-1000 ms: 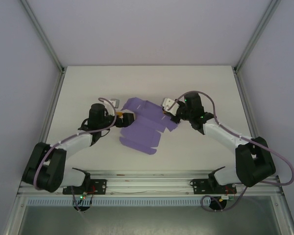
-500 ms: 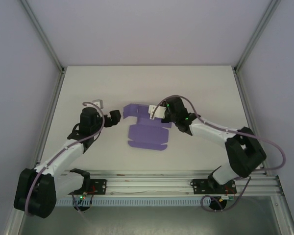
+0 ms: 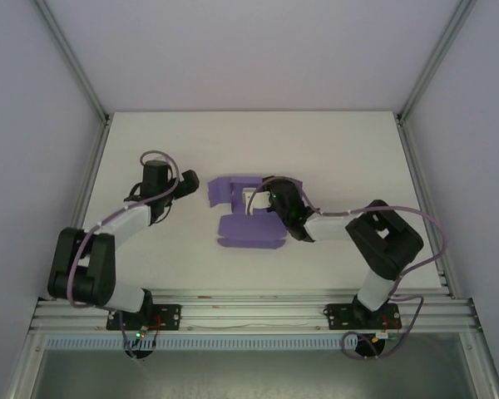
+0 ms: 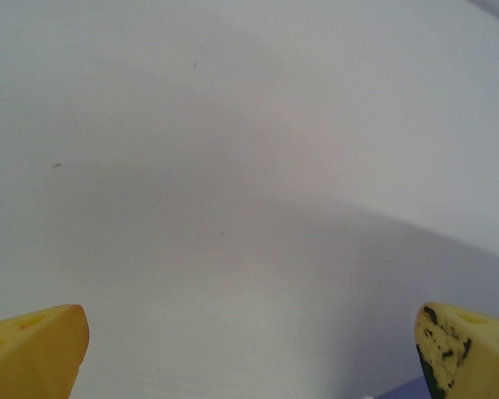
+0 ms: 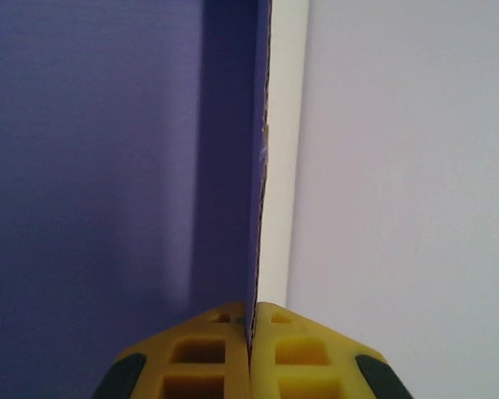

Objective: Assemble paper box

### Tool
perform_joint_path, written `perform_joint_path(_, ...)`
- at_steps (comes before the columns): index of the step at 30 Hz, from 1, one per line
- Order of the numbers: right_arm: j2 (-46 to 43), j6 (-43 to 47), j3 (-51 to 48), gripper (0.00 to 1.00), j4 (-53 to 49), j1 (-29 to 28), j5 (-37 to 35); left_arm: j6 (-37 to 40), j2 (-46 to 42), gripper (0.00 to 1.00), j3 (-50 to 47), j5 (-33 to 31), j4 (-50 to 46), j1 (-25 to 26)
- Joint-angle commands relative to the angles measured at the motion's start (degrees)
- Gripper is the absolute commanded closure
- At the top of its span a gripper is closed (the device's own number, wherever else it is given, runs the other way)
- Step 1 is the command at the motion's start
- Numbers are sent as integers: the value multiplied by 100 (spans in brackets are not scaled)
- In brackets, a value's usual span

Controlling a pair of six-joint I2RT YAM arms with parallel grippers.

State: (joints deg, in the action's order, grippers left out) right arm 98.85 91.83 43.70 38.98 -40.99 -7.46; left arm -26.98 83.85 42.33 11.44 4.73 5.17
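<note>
Since a second ago the left arm point(image 3: 129, 220) has backed off the paper box point(image 3: 248, 231), while the right arm point(image 3: 333, 224) has drawn in toward the centre of the table point(image 3: 341, 150).
Purple and partly folded, the box lies mid-table with its far flaps raised. The right jaws are pinched tight on one upright flap edge. The left jaws stand wide apart, holding nothing, near the box's left side.

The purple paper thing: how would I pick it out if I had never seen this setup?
Look down from above at the white table, between the two arms. Near its middle lies the paper box, a thin lavender sheet, partly folded, with one upright flap pinched by the right gripper. Nothing else on the white surface is purple.
</note>
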Motion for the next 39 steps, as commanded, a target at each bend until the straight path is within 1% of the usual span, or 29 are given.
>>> perform_joint_path(1,51,332,-75,100,796,-43,-237,-112,395,0,397,159,272,-116)
perform_joint_path(3,12,291,-99,100,766,-53,-219,-140,644,0,588,211,293,-170)
perform_joint_path(6,-55,198,-125,100,734,-52,-193,13,984,0,908,420,300,-192)
perform_joint_path(9,-134,82,-116,100,646,-59,-150,266,1397,0,1215,1020,361,-192)
perform_joint_path(13,-177,-52,-55,100,420,-69,-175,448,1878,7,1422,1945,519,-158)
perform_joint_path(16,-169,-102,-37,100,426,-68,-185,438,2016,12,1309,2433,920,-89)
perform_joint_path(19,-155,-104,-19,100,382,-63,-229,460,1937,16,1002,2745,1378,8)
perform_joint_path(24,-133,-171,6,100,340,-72,-279,533,1567,22,377,3020,2146,150)
perform_joint_path(26,-123,-183,13,100,344,-82,-299,595,1456,24,219,3096,2302,211)
perform_joint_path(30,-89,-174,27,100,337,-93,-357,815,1317,28,43,2839,2374,425)
perform_joint_path(32,-94,-172,16,100,334,-104,-383,941,1298,28,7,2764,2389,529)
perform_joint_path(39,-130,-169,12,100,285,-146,-506,1100,1273,33,-132,2709,2639,760)
